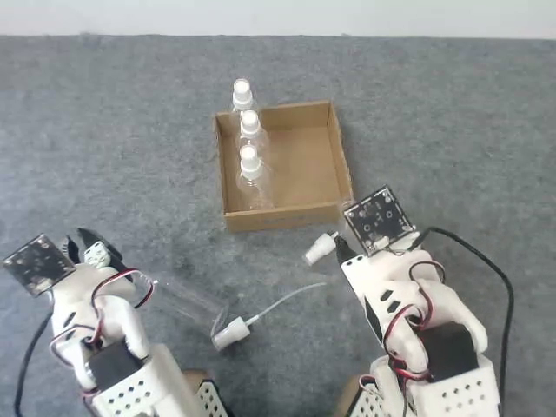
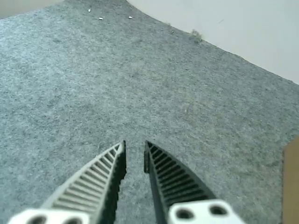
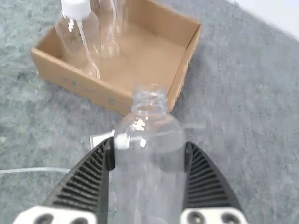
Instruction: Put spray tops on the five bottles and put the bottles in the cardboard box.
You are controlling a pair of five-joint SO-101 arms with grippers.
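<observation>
The clear, uncapped plastic bottle (image 3: pixel 149 123) sits low centre in the right wrist view, clamped across its body by the right gripper (image 3: pixel 148 148). Its long axis runs up the frame, and its open neck points at the near wall of the brown cardboard box (image 3: pixel 70 81). To cap it well, that grip should hold firm while the left gripper (image 2: pixel 134 150), jaws slightly parted and empty over grey carpet (image 2: pixel 140 70), fetches the white spray top (image 1: pixel 231 333) lying lower centre in the high view and feeds its thin tube in first.
</observation>
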